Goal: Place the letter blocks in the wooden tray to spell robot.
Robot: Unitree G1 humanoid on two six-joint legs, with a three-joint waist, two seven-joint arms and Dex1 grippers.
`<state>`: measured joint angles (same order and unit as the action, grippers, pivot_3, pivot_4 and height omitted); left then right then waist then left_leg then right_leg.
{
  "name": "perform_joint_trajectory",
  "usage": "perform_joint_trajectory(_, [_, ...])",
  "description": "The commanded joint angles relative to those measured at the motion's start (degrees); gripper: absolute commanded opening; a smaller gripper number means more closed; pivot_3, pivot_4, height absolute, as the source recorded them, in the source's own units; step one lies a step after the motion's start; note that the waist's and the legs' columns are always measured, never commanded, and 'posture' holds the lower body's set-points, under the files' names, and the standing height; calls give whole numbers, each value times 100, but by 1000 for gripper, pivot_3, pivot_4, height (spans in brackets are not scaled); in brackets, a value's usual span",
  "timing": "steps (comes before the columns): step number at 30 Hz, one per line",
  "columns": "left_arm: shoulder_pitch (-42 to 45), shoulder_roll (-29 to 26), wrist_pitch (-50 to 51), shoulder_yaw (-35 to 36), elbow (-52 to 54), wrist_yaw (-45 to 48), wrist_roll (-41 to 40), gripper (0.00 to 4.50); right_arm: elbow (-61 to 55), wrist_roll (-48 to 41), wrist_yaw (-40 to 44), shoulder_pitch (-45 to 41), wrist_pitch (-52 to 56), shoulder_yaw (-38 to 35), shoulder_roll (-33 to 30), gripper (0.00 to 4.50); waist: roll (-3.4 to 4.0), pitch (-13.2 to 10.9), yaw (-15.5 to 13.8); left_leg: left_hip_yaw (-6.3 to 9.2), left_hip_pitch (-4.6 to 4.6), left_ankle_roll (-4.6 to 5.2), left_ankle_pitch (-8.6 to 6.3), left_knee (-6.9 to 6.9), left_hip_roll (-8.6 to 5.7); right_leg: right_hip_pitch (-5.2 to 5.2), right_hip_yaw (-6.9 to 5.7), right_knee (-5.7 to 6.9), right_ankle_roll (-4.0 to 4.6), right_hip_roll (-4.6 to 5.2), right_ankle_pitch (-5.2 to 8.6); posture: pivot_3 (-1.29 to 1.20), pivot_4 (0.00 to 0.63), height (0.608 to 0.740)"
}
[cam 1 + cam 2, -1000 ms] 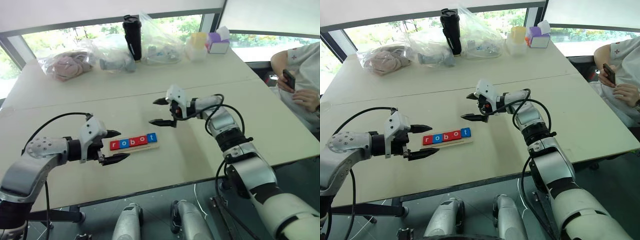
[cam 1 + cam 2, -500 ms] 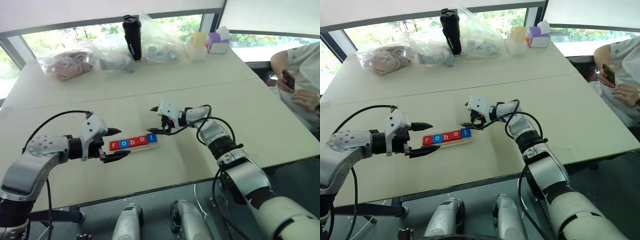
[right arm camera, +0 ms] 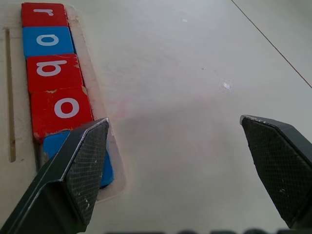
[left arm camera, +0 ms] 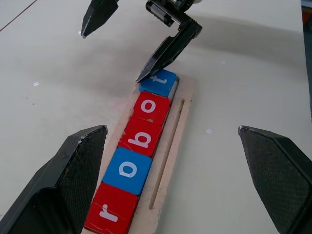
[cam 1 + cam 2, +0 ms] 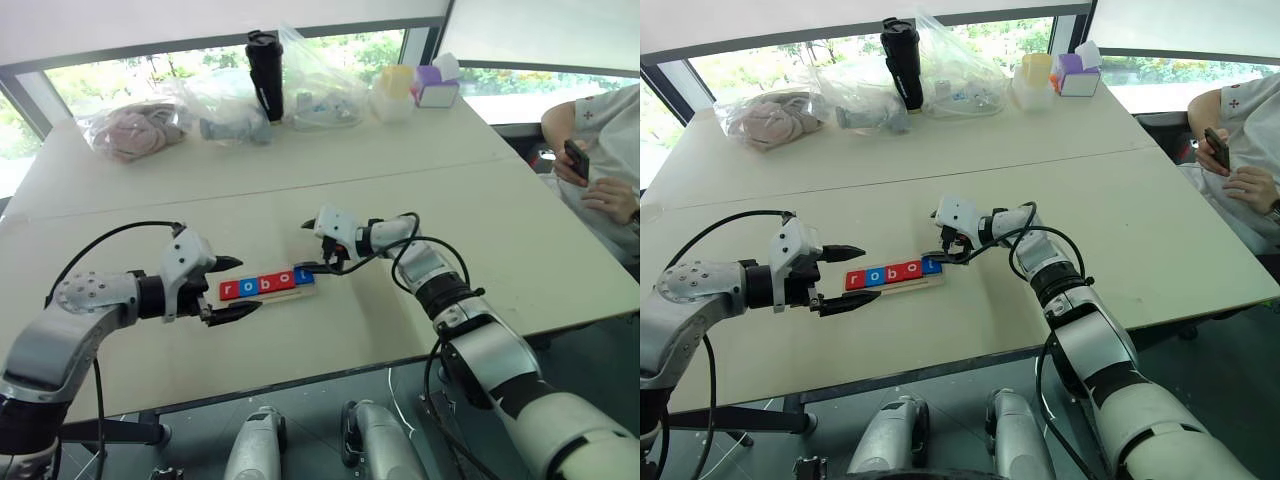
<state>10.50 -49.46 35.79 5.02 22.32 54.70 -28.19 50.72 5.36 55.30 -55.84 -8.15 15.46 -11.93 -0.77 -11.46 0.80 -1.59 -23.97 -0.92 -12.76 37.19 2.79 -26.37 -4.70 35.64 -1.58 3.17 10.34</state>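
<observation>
Left wrist view puts us right over the wooden tray (image 4: 181, 113), and all five letter blocks (image 4: 146, 127) sit in it in a row: red r, blue o, red b, red o, blue t (image 4: 159, 83). The word reads robot. At the t end of the tray the right gripper (image 5: 318, 246) has its black fingers spread wide, gripping nothing, one pointed fingertip (image 4: 155, 64) down at the far corner of the t tile, the other up and clear. At the r end the left gripper (image 5: 228, 290) hovers just off the tray, fingers wide apart too, empty.

My read: this is the finishing nudge, squaring the last tile. The t looks a touch skewed against its red neighbour, so the way to do it well is a light sideways tap with that one fingertip, low and slow, pushing the tile flush against the o without riding up over its edge. Too much push and the whole row slides along the tray, or the tray itself skids on the table (image 5: 480, 220).

The tiles are flat, glossy squares with white lowercase letters and slightly chipped edges; the tray is pale, matte wood with a thin slot running beside the row. The tabletop is smooth and light, offering little grip.
</observation>
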Motion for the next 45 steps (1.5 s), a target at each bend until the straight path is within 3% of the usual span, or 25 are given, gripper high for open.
perform_joint_trajectory(1, [41,-11,-25,82,128,-8,-65,4500,131,-86,-174,-333,-46,-208,29,4437,0,0,1,0,0,0,0,0,0,0,0,0,0,0,0,0,150,740])
perform_joint_trajectory(10, [39,7,-55,81,102,-17,-43,4500,661,221,-165,-399,-380,-16,46,4437,0,0,3,0,-1,0,0,-2,0,-1,1,-1,-1,0,0,0,150,740])
perform_joint_trajectory(22, [-33,15,-61,116,133,-42,-53,4500,438,174,358,-228,-401,-25,46,4437,0,0,3,0,0,0,0,-2,0,-1,1,0,-1,0,0,0,150,740])
perform_joint_trajectory(30, [-103,-28,-160,434,-114,-65,-41,4500,255,215,-825,-466,-544,-473,-514,4437,0,0,-17,0,-2,0,0,-1,-1,-1,1,-1,0,1,0,0,150,740])
perform_joint_trajectory(36, [-435,-257,-281,616,-230,164,-19,4500,-1814,-156,-632,681,318,-755,-1101,4437,-1,1,-11,-1,-3,0,0,-14,0,-3,2,-10,-3,1,2,0,150,740])
perform_joint_trajectory(41, [-873,-356,-175,1036,-244,286,-154,4500,-5275,-1514,-328,2490,3211,-1411,-1642,4437,5,-2,-31,0,-11,0,0,-16,2,-12,1,-8,-5,1,2,0,150,740])
perform_joint_trajectory(45, [-1291,-489,-117,1339,-193,428,-240,4500,-6982,-2464,-307,3326,4975,-1809,-2144,4437,6,-3,-11,-6,-7,-2,-2,-6,2,-11,0,-14,7,8,5,0,150,740])
